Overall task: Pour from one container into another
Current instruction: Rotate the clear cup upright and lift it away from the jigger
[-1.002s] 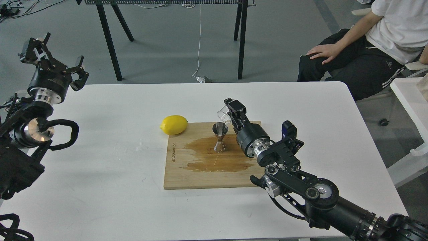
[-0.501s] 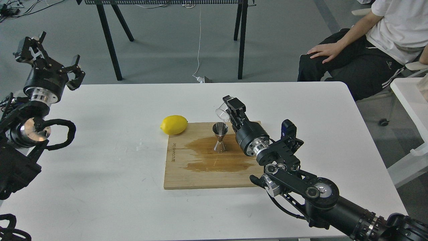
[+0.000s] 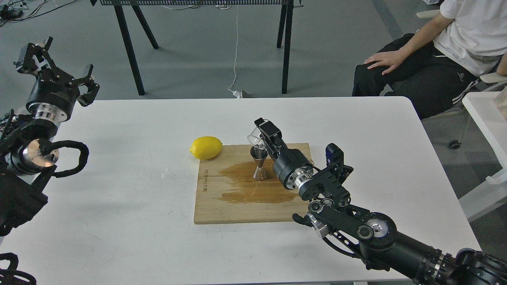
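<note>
The small clear glass cup (image 3: 254, 139) is tilted on its side, held in my right gripper (image 3: 262, 135), which is shut on it. Its mouth hangs just above the rim of the shiny steel jigger (image 3: 259, 163). The jigger stands upright on the wooden cutting board (image 3: 222, 206), in the middle of a dark wet stain. My left gripper (image 3: 55, 65) is raised off the table's far left corner, fingers spread open and empty.
A yellow lemon (image 3: 206, 147) lies on the white table (image 3: 119, 206) touching the board's back left corner. A seated person (image 3: 431, 55) is beyond the table's right back edge. Black table legs (image 3: 128, 47) stand behind.
My right gripper has moved left with the glass cup, bringing it from beside the jigger to right over its rim. The left arm drifted slightly left.
</note>
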You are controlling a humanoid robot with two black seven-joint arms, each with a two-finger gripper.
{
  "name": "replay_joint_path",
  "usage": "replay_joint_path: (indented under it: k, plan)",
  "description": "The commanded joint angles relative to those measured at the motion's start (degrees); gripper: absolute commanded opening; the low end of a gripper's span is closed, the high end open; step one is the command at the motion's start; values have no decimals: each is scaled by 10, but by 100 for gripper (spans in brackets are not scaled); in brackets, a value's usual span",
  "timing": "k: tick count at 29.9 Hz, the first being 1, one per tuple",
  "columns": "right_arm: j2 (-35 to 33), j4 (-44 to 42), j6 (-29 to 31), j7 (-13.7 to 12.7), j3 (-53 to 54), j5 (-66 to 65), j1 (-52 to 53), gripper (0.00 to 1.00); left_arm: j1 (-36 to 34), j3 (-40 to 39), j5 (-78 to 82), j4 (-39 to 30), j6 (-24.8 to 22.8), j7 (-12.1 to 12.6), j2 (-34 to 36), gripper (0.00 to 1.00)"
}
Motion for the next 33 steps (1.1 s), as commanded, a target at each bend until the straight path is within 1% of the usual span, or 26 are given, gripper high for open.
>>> replay_joint_path:
  k: [1,18,23,27,33]
  plan:
    - [0,-4,-5,0,-8,-10,4,33,0,0,-1,1,-5,0,0,100]
    - [0,2,-7,1,-8,-11,5,33,0,0,-2,1,-5,0,1,100]
    - [0,24,-16,5,-2,-6,-2,33,0,0,-2,1,-5,0,1,100]
    - [0,64,-16,-2,32,14,-15,33,2,-1,-2,1,-5,0,1,100]
    - [0,100,-9,-4,112,116,-44,33,2,-1,-2,1,-5,0,0,100]
